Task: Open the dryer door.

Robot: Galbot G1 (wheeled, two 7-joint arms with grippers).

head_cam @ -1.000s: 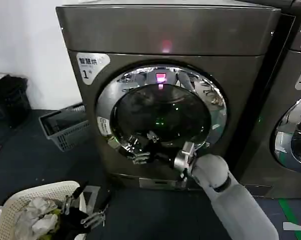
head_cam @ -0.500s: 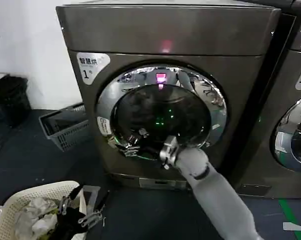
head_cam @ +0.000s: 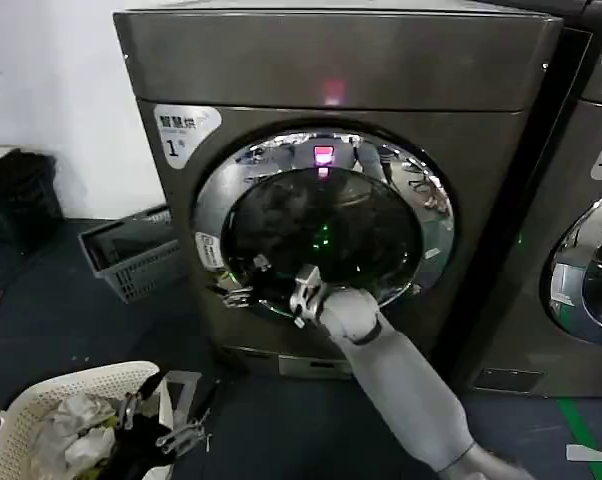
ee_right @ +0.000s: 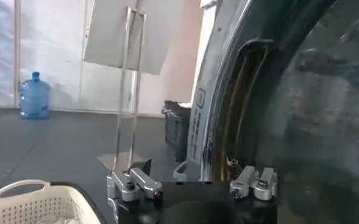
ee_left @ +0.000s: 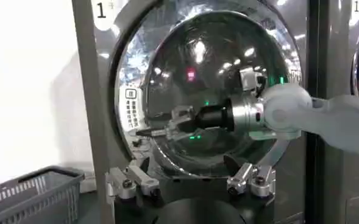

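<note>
The dryer door (head_cam: 321, 230), a round porthole of dark glass in a wide chrome rim, lies flush against the machine front in the head view. My right gripper (head_cam: 243, 281) reaches across the lower glass and is open, its fingers by the rim's lower left. The left wrist view shows that right gripper (ee_left: 161, 129) pointing at the left side of the dryer door (ee_left: 209, 73). In the right wrist view the door's rim (ee_right: 228, 109) rises just beyond my open right gripper (ee_right: 194, 178). My left gripper (head_cam: 171, 435) hangs low over the white basket, open (ee_left: 191, 178), empty.
A white laundry basket (head_cam: 41, 392) with clothes sits at the lower left. A grey crate (head_cam: 131, 255) stands on the floor left of the dryer, a black bin (head_cam: 21, 200) behind it. The neighbouring machine (head_cam: 591, 200) stands to the right. A water bottle (ee_right: 33, 94) is far off.
My right arm has swung left across the lower part of the door, its gripper going from just left of the rim's bottom to its lower left. The door and left arm have not moved.
</note>
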